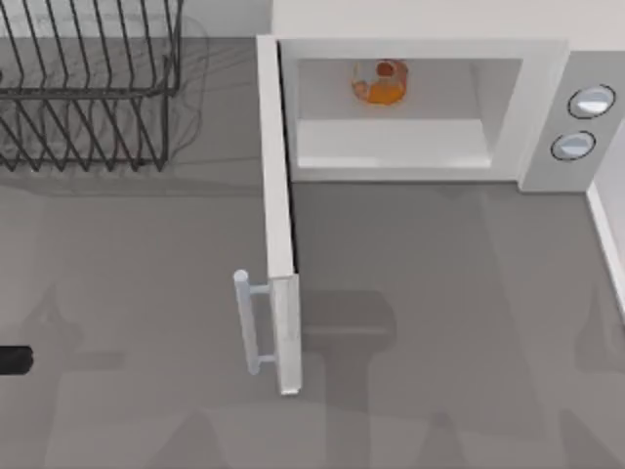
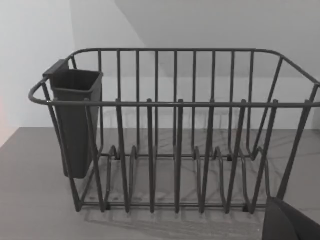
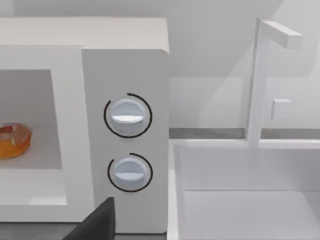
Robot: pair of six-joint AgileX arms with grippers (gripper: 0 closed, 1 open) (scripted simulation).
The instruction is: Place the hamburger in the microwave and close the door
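Note:
The white microwave [image 1: 542, 107] stands at the back right with its cavity open. The small orange hamburger [image 1: 381, 82] lies inside on the cavity floor, towards the back; the right wrist view shows the hamburger [image 3: 14, 141] left of the two knobs. The door [image 1: 278, 225] is swung wide open, edge-on towards the front, with its bar handle [image 1: 246, 322] on its left side. A dark part of my left gripper [image 1: 12, 360] sits parked at the table's far left edge, well away from the door. A dark corner of my right gripper [image 3: 97, 222] shows in front of the microwave's knob panel.
A black wire rack [image 1: 88, 88] stands at the back left, with a dark cup [image 2: 75, 120] hung on one end. A white basin [image 3: 240, 200] with a tall tap [image 3: 260, 75] adjoins the microwave's right side. Grey table stretches in front of the microwave.

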